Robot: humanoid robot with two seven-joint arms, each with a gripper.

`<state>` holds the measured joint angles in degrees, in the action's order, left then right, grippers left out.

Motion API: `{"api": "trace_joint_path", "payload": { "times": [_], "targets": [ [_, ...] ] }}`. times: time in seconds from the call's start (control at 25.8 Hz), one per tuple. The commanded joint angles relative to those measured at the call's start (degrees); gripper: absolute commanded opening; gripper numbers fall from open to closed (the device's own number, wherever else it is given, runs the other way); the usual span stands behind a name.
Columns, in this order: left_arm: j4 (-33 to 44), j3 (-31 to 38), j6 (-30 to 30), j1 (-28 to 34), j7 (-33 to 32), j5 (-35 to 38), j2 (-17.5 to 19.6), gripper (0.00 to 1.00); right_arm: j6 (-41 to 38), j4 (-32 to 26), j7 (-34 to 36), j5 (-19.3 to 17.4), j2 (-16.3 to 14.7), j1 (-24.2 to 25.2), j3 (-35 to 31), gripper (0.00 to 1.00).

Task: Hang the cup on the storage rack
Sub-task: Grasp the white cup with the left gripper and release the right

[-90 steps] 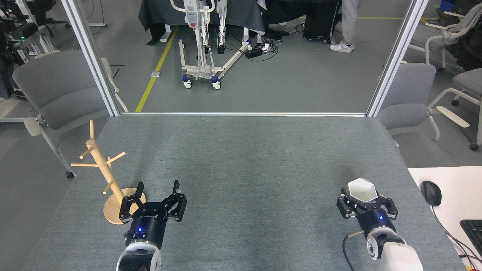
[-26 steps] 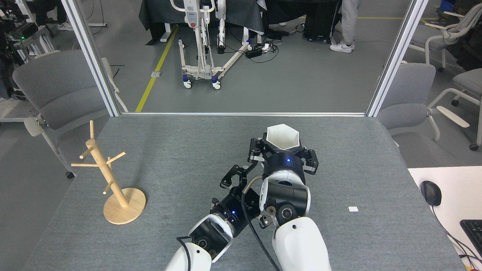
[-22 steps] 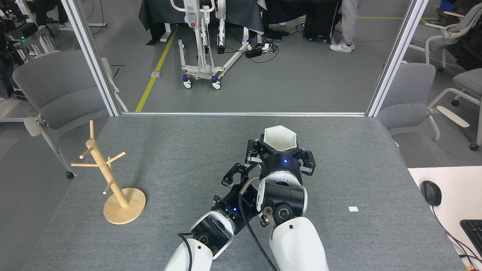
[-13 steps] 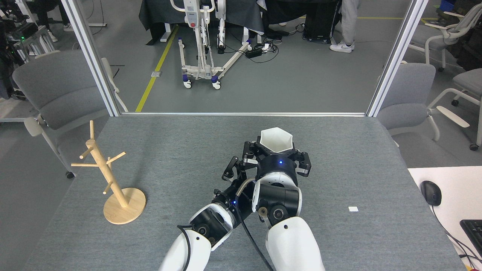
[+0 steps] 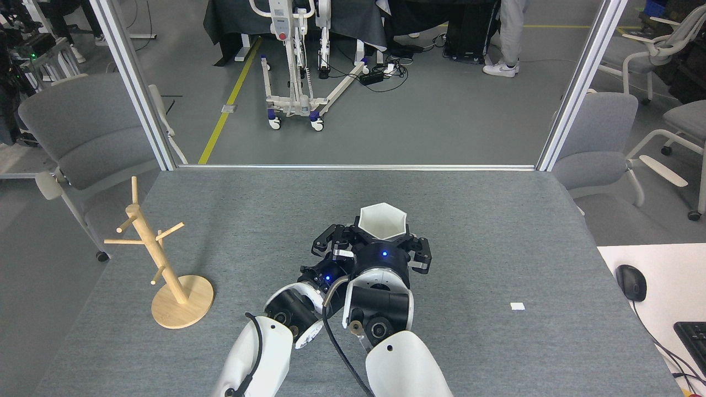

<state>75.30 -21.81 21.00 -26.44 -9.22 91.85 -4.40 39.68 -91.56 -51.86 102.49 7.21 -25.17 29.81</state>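
The white hexagonal cup (image 5: 382, 220) is upright, mouth up, above the middle of the grey table (image 5: 496, 220). My right gripper (image 5: 383, 234) is shut on its lower body from the near side. My left gripper (image 5: 332, 242) sits right against the cup's left side, tucked under the right wrist. Only one dark finger (image 5: 325, 238) of it shows, so its state is unclear. The cup's handle is hidden. The wooden storage rack (image 5: 148, 237) stands upright on its round base (image 5: 190, 306) at the table's left edge, well apart from both grippers, with nothing on its pegs.
A small white tag (image 5: 517, 306) lies on the table to the right. A white desk (image 5: 656, 264) with a mouse (image 5: 630, 282) and a keyboard (image 5: 692, 333) adjoins the right edge. Metal frame posts (image 5: 135, 88) and grey chairs (image 5: 83, 132) stand behind the table.
The right gripper carried the cup from the right front corner to the table's middle, then drifted left and nearer. The left gripper left the rack's base and closed in on the cup's left side.
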Motion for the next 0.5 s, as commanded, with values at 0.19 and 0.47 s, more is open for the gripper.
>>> {"api": "trace_joint_path", "payload": {
  "times": [0.19,0.47],
  "targets": [
    [-0.07,0.10,1.76,0.69,-0.27,0.26,0.53,0.60,1.45,1.21,-0.08,-0.54,0.44,0.12,2.98,0.57],
    [-0.07,1.33,4.84,0.86,-3.08,-0.01,1.94,0.00,1.45,1.47,0.01,-0.71,0.52,0.12,3.24,0.73]
  ]
}}
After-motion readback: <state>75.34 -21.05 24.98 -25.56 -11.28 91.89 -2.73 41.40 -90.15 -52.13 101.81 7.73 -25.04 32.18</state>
